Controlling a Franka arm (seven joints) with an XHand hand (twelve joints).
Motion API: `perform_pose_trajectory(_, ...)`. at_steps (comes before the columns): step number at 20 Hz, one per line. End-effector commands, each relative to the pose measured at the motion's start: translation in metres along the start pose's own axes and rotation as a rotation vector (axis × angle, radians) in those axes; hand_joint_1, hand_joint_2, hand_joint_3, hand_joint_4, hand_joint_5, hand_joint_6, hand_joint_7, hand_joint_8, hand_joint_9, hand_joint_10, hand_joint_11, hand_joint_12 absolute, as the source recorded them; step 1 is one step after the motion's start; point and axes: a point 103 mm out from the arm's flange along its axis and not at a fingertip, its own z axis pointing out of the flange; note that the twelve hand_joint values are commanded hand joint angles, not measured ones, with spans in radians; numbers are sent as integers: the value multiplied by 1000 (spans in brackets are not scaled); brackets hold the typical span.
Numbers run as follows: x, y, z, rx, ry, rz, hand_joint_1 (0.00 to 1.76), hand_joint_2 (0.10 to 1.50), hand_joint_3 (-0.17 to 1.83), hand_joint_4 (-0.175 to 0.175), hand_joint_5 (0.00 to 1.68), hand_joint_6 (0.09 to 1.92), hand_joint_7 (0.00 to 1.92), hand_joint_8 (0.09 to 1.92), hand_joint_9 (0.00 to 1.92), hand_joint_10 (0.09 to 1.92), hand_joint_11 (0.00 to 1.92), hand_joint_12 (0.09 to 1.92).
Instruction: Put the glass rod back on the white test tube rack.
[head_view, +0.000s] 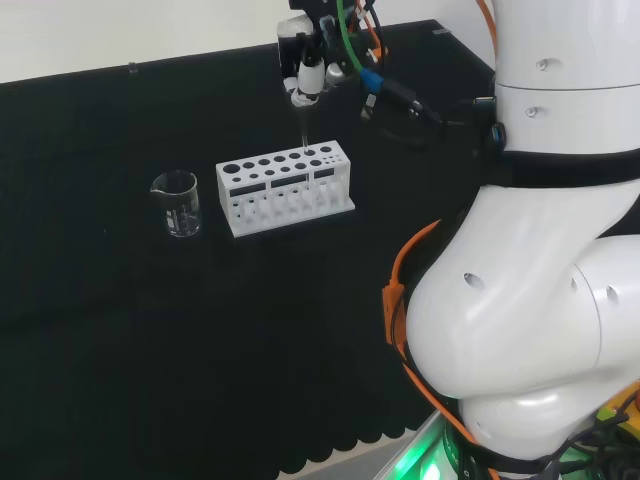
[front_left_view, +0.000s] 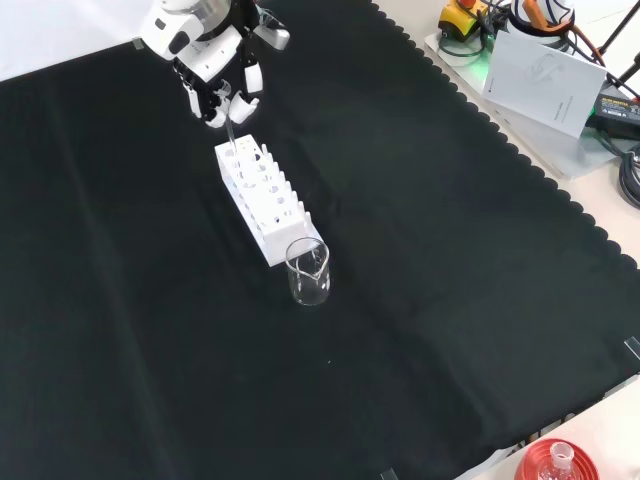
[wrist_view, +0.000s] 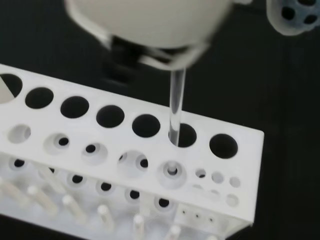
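- Now inserting: hand (head_view: 306, 72) pinches glass rod (wrist_view: 176, 107) upright, its tip entering a back-row hole of the white test tube rack (head_view: 285, 187).
- Next, judged: lower straight, then release.

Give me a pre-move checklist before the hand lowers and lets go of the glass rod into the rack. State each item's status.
1. Rod held: the hand has its fingers pinched on the top of the glass rod - ok.
2. Rod upright: it hangs about vertical in the head view and wrist view - ok.
3. Tip lined up with a hole: the wrist view shows the lower end at a back-row hole, second from the end of the white test tube rack - ok.
4. Tip seated at the bottom: cannot tell.
5. Target hole free: no other piece seen in it - ok.
6. Beaker clear of the path: stands apart at the rack's other end - ok.
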Motion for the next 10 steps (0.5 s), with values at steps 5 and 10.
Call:
perform_pose_trajectory(5,-12,-14,-6,64,28,2,872,373,821,-161,321,841,1106,602,1792,87,1788,413)
perform_pose_trajectory(10,-16,-19,-11,74,28,24,797,420,703,-149,289,751,1045,654,1795,87,1767,451)
